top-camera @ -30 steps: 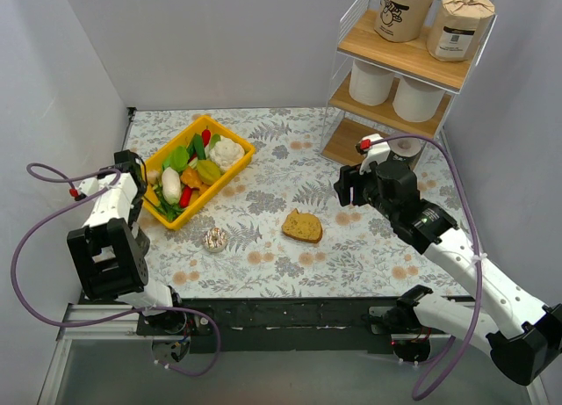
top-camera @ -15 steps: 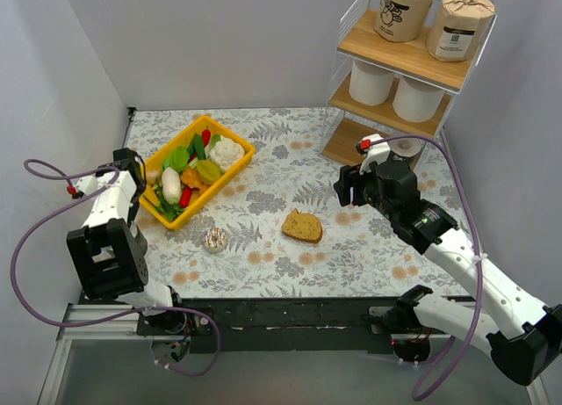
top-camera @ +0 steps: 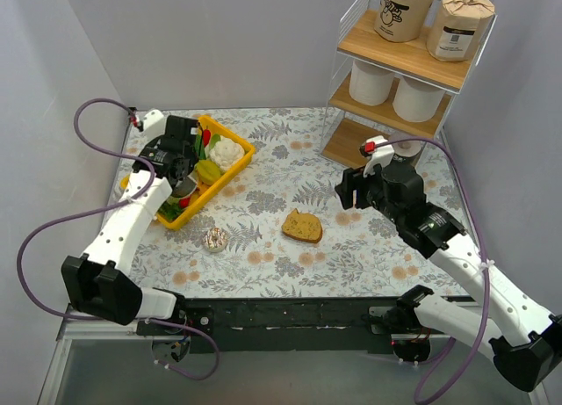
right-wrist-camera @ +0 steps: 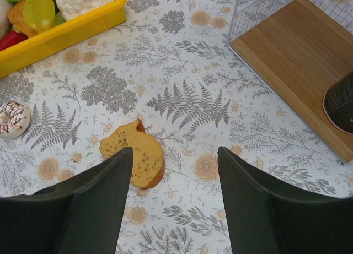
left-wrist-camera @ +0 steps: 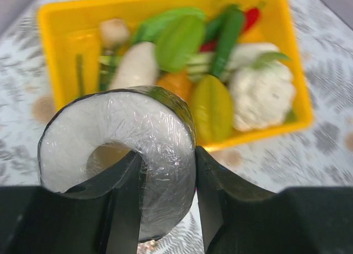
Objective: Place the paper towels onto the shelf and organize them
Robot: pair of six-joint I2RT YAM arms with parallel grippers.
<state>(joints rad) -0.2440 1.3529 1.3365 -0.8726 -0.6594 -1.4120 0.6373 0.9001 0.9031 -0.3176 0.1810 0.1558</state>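
Tan rolls [top-camera: 406,10], white rolls [top-camera: 371,82]: sitting on shelf [top-camera: 420,55]
Film-wrapped white roll [left-wrist-camera: 157,130]: left gripper [left-wrist-camera: 165,177] clenching it, unshelved
Right gripper [right-wrist-camera: 175,155]: hanging released

Shelf [top-camera: 404,58]: tan rolls [top-camera: 407,10] top, white rolls [top-camera: 371,82] mid — another white roll [left-wrist-camera: 160,149], seemingly film-wrapped, gripped.

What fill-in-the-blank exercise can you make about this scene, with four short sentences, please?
1. The left hand holds a roll near the ___ tray.
2. The tan rolls stand on the ___ board of the shelf.
3. The white rolls stand on the ___ board.
4. The right hand, above the bread, is ___.

Missing words: yellow; top; middle; open.
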